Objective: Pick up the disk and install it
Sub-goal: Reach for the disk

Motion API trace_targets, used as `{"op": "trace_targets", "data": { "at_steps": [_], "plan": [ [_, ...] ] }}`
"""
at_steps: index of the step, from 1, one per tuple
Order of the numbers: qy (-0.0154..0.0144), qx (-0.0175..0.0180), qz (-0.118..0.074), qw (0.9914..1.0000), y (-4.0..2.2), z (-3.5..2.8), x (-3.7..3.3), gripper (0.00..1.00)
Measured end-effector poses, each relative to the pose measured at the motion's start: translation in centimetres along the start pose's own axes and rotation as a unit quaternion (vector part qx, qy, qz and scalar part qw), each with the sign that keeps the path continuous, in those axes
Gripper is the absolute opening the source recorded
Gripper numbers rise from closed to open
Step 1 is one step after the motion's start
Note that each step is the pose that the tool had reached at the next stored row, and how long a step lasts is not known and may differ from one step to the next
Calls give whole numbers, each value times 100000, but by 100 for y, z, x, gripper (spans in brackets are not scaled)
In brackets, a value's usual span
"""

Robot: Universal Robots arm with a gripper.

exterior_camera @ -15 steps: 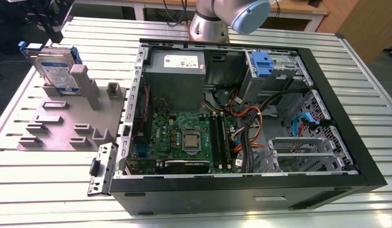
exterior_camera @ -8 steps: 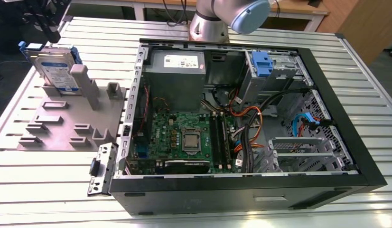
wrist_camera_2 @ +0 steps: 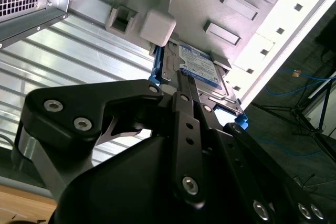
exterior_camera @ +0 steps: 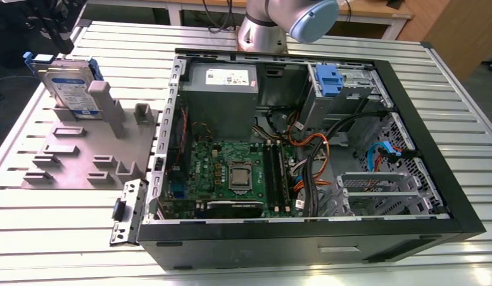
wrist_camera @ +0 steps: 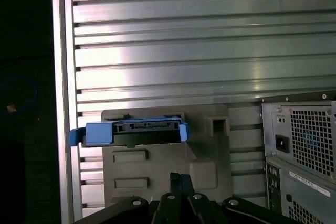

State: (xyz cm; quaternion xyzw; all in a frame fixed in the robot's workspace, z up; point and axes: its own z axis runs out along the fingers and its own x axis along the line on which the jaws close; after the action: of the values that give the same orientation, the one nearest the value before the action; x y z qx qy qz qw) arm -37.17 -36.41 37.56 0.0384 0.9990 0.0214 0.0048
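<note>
Blue-framed disk (exterior_camera: 69, 89) parked on edge in its grey holder (exterior_camera: 79, 149), with the gripper (wrist_camera: 180, 178) hovering just short of it.
From where I stood, the disk sat upright in a slot at a corner of the holder. The holder lay flat on the ribbed aluminium table (exterior_camera: 63, 220), at the exterior view's left of the open computer case (exterior_camera: 436, 179). In the first wrist view the gripper's fingers looked pressed together, pinching nothing, near the disk's blue-edged end but apart from it.
</note>
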Motion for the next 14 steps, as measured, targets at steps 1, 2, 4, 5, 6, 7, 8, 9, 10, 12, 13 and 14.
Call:
{"op": "trace_targets", "data": {
  "at_steps": [1,2,4,5,6,7,8,9,10,12,13,14],
  "plan": [
    [0,0,0,100000,0,0,0,11],
    [0,0,2,100000,0,0,0,11],
    [-4,-1,3,100000,0,0,1,11],
    [1,-1,2,100000,0,0,1,11],
    [2,2,1,100000,0,0,2,11],
    [3,4,4,100000,0,-1,4,11],
    [7,5,6,100000,-1,-1,9,11],
    [-3,-2,10,100000,0,0,16,11],
    [-3,-1,7,100000,-1,0,24,11],
    [0,0,4,100000,-1,4,52,11],
    [-5,-3,4,100000,0,6,72,11],
    [-5,-1,3,100000,2,8,95,11]
  ]
}}
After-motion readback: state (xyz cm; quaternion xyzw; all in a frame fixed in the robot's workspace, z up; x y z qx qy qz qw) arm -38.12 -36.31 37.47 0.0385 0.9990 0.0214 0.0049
